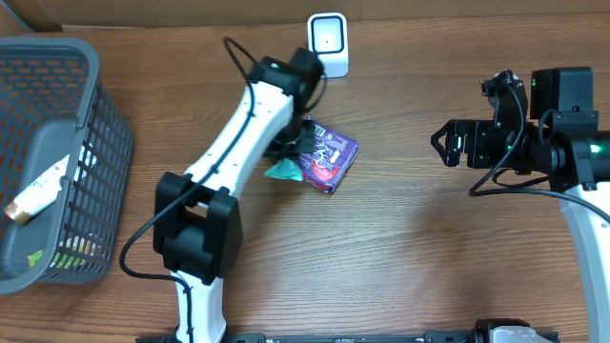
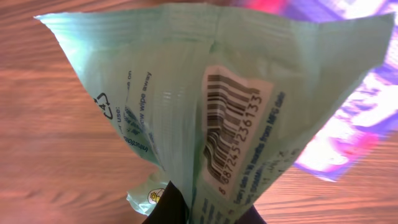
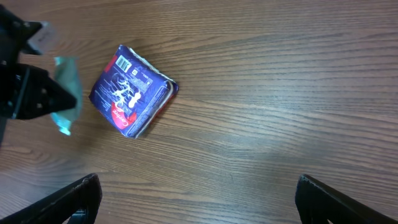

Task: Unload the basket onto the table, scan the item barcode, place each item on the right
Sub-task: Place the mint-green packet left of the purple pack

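From where I stood, the left gripper (image 1: 289,145) was clamped shut on the bottom edge of a pale green packet (image 2: 186,93), near the middle of the wooden table (image 1: 410,267). The packet fanned out wide above the dark fingers (image 2: 168,205). Its printed barcode (image 2: 233,130) faced the wrist camera, bent a little by the creases in the wrapper. Just beside it, on the side away from the basket, a purple packet (image 1: 329,155) lay flat on the wood at a slant. From the right wrist's view a narrow strip of table showed between the two. Seen from above, the white left arm (image 1: 233,143) and its black wrist covered most of the green packet, leaving only a small corner showing. The white scanner (image 1: 328,43) stood at the far edge of the table, a little beyond the gripper, with bare wood between them. A grey mesh basket (image 1: 95,86) sat at the left end of the table with a white tube (image 1: 38,191) and some other small things in it that I could not make out. The right gripper (image 1: 438,145) hung well off to the right over bare table, its jaws spread wide and holding nothing.
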`<action>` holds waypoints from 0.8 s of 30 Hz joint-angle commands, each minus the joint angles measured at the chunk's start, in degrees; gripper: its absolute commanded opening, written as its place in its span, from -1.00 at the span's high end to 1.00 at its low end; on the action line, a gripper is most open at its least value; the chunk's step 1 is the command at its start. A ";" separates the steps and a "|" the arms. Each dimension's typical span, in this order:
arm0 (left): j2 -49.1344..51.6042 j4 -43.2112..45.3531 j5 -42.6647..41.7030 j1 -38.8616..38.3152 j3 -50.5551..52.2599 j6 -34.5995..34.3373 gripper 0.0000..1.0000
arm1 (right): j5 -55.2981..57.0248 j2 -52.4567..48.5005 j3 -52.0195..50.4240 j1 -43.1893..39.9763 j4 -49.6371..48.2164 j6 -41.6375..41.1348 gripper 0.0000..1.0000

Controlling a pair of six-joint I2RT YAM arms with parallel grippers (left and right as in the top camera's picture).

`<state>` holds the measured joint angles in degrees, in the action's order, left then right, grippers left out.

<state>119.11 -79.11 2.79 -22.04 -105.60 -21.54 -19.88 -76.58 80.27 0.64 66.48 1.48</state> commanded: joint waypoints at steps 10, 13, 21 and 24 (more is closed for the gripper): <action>0.13 -1.42 -5.33 4.42 -0.15 10.99 -0.07 | 0.31 -0.02 1.16 0.04 0.20 0.04 -1.00; 0.11 -3.69 -6.45 5.35 -3.32 11.32 -0.07 | 0.31 -0.02 1.11 0.04 0.31 0.04 -1.00; 0.02 -17.79 -7.26 13.90 -36.85 11.26 -0.09 | 0.31 -0.02 1.11 0.04 0.31 0.07 -1.00; -1.88 -17.68 -7.98 19.54 -46.95 9.62 -0.27 | 0.31 -0.02 1.11 0.04 0.61 0.07 -1.00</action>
<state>120.31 -96.14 -4.14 -8.27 -142.56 -11.40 -19.88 -76.58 80.27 0.64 67.05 1.45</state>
